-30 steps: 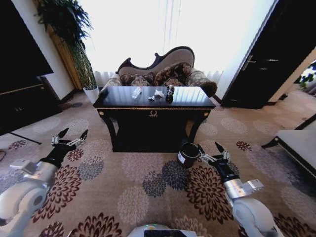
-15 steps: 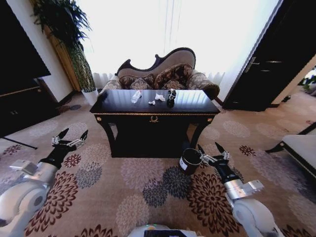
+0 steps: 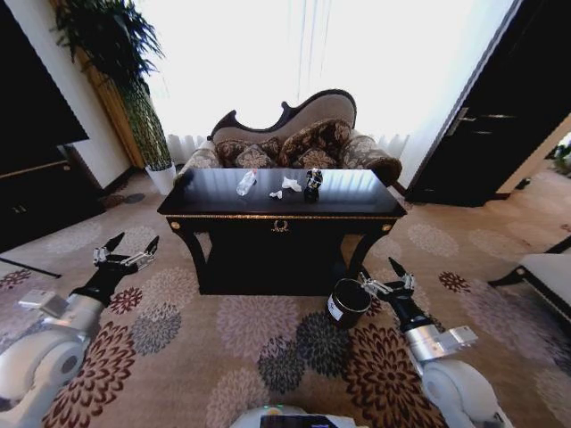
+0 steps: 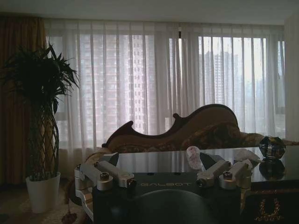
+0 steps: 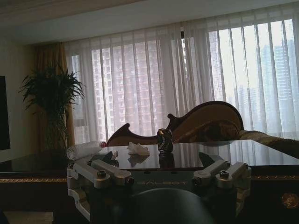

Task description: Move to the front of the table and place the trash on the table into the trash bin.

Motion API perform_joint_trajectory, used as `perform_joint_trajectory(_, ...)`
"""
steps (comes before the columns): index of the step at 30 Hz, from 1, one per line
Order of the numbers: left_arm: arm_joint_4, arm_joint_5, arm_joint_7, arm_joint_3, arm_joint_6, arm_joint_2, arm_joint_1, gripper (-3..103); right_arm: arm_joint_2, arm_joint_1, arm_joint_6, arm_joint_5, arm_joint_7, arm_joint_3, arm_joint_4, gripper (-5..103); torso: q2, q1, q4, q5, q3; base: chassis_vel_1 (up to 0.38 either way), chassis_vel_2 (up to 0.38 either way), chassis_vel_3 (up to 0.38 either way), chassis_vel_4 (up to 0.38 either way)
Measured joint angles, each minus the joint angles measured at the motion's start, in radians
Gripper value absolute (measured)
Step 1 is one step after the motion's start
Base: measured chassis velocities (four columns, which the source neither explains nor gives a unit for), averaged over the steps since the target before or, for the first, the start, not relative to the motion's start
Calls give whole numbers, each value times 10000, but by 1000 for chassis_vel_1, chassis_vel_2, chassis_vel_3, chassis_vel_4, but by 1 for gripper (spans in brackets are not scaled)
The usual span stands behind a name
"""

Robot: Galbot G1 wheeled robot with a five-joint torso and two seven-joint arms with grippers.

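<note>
Glossy black table (image 3: 357,203) with gold trim; white trash (image 3: 290,185); dark brown trash bin (image 3: 347,302); floral carpet (image 3: 268,357).

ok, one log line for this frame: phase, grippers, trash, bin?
phase: facing table | left gripper: open, empty, low | right gripper: open, empty, beside bin | trash: on tabletop | bin: on carpet by table's right leg

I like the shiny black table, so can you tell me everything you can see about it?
The table is a big rectangle of glossy black wood, so shiny that the window light mirrors on its top. A thin gold line runs along its front edge, with a small gold ornament in the middle and gold dots at the corners. It stands on curved carved legs on the flowered carpet, in front of a sofa. A few bits of trash lie on top.
</note>
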Motion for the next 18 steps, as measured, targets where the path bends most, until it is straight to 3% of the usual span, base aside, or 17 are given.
perform_joint_trajectory(8, 12, 24, 36, 2, 0, -22, 21, 94, 60, -3, -5, 9, -3, -78, 50, 100, 1, -2, 1, 0, 0, -124, 126, 134, -125)
perform_joint_trajectory(13, 19, 23, 39, -11, -4, 7, 43, 100, 57, -8, -12, 8, -6, -92, 50, 100, 0, 0, 1, 0, 0, -147, 165, 155, -152)
perform_joint_trajectory(18, 18, 17, 40, 10, -1, 19, 15, 96, 48, 17, -24, -14, -6, -119, 50, 100, -2, 2, 1, 1, 1, -168, 177, 176, -164)
